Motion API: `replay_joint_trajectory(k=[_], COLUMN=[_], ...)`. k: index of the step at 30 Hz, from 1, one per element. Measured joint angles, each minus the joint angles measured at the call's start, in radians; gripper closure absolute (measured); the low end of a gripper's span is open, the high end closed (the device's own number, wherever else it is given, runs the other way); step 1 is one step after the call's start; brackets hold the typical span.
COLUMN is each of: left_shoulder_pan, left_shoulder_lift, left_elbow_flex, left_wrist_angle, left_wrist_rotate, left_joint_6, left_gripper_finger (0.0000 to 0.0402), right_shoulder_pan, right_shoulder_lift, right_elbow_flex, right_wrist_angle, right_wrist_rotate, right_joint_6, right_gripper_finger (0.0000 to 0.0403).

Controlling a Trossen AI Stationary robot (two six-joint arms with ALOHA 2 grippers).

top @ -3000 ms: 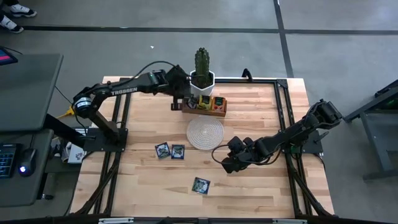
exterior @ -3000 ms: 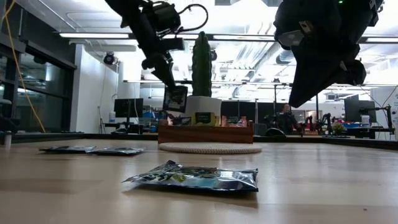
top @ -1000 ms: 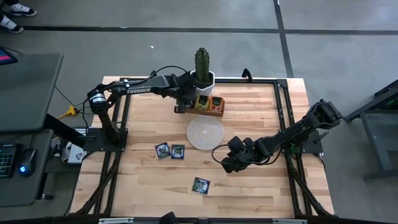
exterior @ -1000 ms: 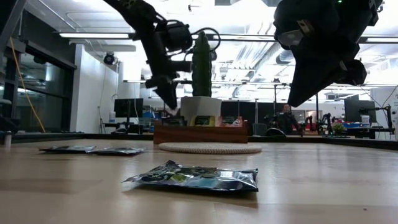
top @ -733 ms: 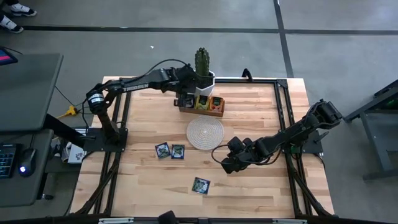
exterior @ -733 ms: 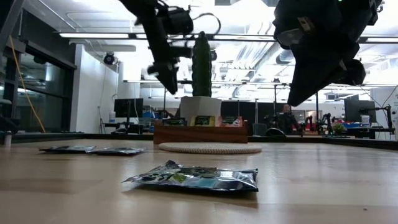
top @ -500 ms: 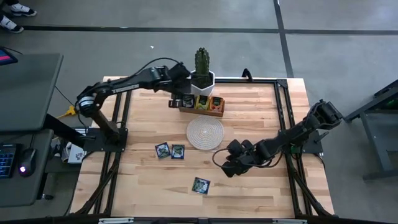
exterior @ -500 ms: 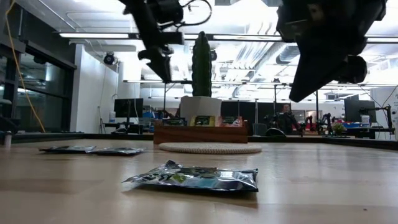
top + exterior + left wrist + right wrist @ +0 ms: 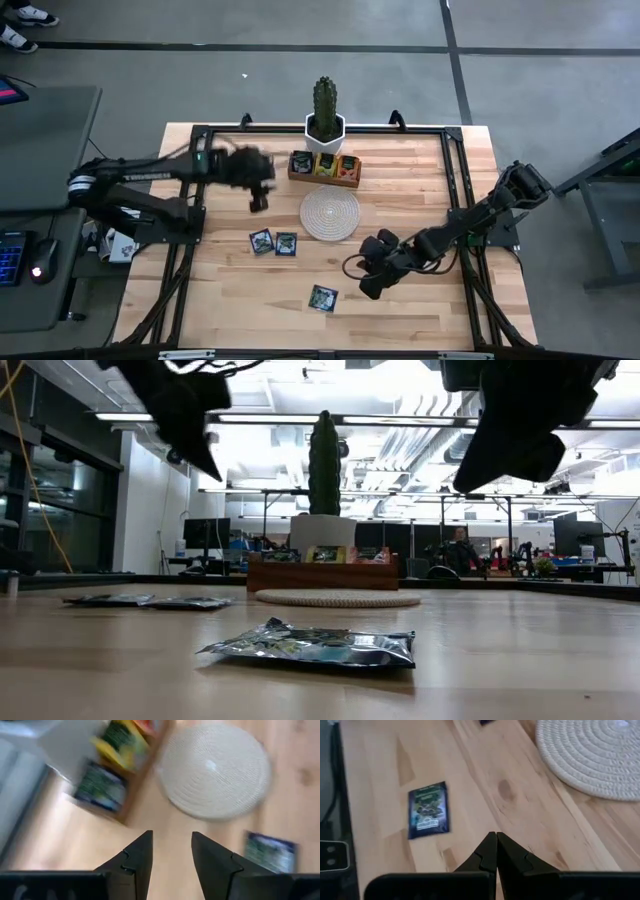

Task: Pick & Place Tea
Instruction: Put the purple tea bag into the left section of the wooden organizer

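Left gripper (image 9: 171, 851) first: its two dark fingers (image 9: 139, 857) stand parted with bare wood showing through the gap, nothing between them. It hangs in the air over the left half of the table (image 9: 400, 305), between the wooden tray (image 9: 322, 177) and the pair of sachets lying flat, as the high view shows. Its wrist camera looks down on the round woven mat (image 9: 215, 770) and on the tray's end, where a dark green sachet (image 9: 100, 786) stands beside a yellow one (image 9: 120, 742).

Over to the right gripper (image 9: 495, 851): fingers pressed tip to tip, clenched on nothing, hanging low above the table just off the mat's near right side. Ahead of it lies one dark blue sachet (image 9: 428, 810) flat on the wood, well clear of the fingertips.

Two more dark sachets (image 9: 273, 241) lie side by side, left of the mat. The tray sits against the mat's far edge, with the potted cactus (image 9: 324, 105) right behind it.
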Motion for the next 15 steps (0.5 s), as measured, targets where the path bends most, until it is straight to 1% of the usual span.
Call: replay_joint_trajectory(k=[3, 7, 10, 12, 15], left_shoulder_pan=[-0.148, -0.343, -0.459, -0.523, -0.593], left_shoulder_lift=[-0.027, -0.021, 0.033, 0.064, 0.132], left_elbow_flex=[-0.076, -0.121, -0.126, -0.132, -0.129], left_wrist_angle=[0.069, 0.121, 0.189, 0.191, 0.277], left_wrist_rotate=[-0.029, -0.128, -0.209, -0.252, -0.282], left_joint_6=[-0.140, -0.303, -0.416, -0.487, -0.564], left_gripper_finger=[0.0268, 0.0268, 0.0268, 0.0268, 0.0268], right_shoulder_pan=[-0.003, -0.003, -0.003, -0.005, -0.011], right_shoulder_lift=[0.000, 0.000, 0.007, 0.023, 0.065], right_elbow_flex=[0.000, 0.000, 0.000, 0.000, 0.000], right_wrist_angle=[0.021, 0.034, 0.076, 0.104, 0.149], right_wrist_rotate=[-0.016, -0.025, -0.046, -0.065, -0.110], right_joint_6=[-0.035, -0.080, -0.138, -0.166, -0.189], right_gripper_finger=[0.0403, 0.0403, 0.0403, 0.0403, 0.0403])
